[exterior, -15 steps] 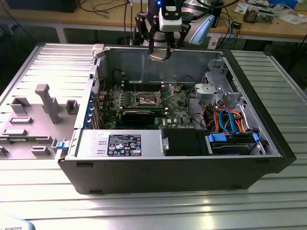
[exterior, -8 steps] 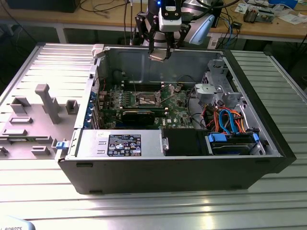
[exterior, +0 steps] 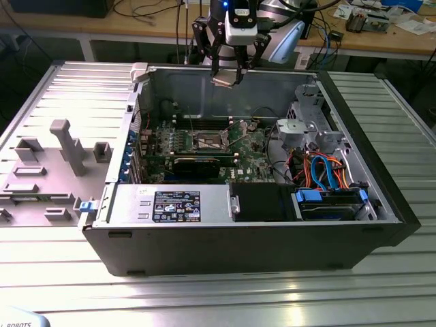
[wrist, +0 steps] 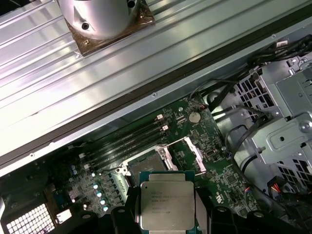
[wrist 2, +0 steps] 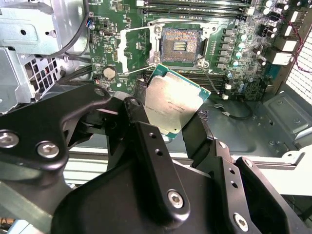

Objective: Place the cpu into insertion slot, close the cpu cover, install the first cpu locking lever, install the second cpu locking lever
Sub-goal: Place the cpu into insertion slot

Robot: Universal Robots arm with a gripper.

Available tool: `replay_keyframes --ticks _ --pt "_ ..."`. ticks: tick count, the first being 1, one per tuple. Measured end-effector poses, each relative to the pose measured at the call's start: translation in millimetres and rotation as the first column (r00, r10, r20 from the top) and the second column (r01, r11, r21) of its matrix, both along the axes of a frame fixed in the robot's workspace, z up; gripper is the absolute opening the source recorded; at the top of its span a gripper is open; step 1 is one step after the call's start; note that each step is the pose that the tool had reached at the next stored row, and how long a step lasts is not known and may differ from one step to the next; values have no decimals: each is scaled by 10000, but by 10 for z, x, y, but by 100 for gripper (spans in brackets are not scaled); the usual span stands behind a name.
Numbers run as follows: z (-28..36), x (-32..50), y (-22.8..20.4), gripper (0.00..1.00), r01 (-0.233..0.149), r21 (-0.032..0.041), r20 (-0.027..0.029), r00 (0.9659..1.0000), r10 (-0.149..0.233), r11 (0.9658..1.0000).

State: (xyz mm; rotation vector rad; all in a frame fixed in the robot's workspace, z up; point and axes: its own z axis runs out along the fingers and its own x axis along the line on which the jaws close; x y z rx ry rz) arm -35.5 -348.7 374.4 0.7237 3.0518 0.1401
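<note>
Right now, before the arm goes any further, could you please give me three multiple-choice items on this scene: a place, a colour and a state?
1. Where is the cpu?
A) in the insertion slot
B) in the gripper, above the motherboard
C) on the table
2. The motherboard is:
A) green
B) red
C) white
3. The insertion slot is:
A) empty, with the cpu cover swung open
B) covered
C) filled
Answers: 1 B, the gripper clamps its edges over the board; 2 A, green shows between its parts; 3 A, its dark centre lies bare.

Exterior view overlooks case point(exterior: 238, 238); both wrist views share insertion slot point(wrist 2: 181, 45) point(wrist: 146, 162)
</note>
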Motion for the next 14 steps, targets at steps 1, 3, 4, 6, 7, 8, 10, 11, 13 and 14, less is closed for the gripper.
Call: replay_keyframes --ticks 1,3,4,6,7,8,10,11,13,14 --pt "0 0 0 54 11 -1 0 10000 -11 10000" --pt "0 0 0 54 56 0 0 10000 -56 10000" --pt "0 0 0 54 86 0 0 10000 -86 10000" --pt "0 0 0 54 156 0 0 9999 -156 9999" --pt "0 0 0 54 188 0 0 9998 -188 9998" --pt "0 0 0 54 216 0 0 9998 -216 9998" --pt "0 0 0 54 257 0 0 9997 -257 9997" --pt "0 0 0 54 281 0 0 9996 -281 9996" --pt "0 0 0 54 308 0 0 9995 -308 9995" --pt "0 0 0 54 310 0 0 9995 -310 9995"
